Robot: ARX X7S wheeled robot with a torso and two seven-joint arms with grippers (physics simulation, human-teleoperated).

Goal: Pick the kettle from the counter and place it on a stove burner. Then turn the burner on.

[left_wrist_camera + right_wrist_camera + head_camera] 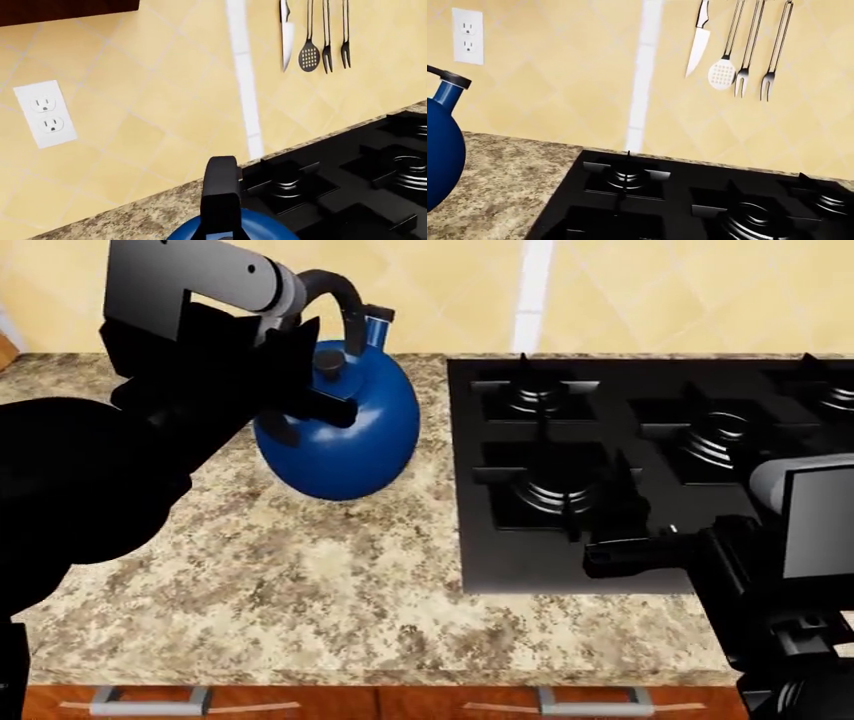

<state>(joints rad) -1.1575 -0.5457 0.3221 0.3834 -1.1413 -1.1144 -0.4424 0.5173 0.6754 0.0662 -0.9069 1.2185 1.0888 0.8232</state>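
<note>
The kettle (pixel 340 435) is over the granite surface (pixel 320 580), just left of the stove (pixel 654 440). The left claw (pixel 310 390) sits at the black arched handle (pixel 220 192), but whether its jaws are clamped there or apart cannot be told. The right claw (pixel 627 555) waits low over the stove's front edge, its state also unclear. To do this step well, the grip should be closed squarely on the handle's top, so the kettle does not swing while moving toward the nearest burner (pixel 554 490).
</note>
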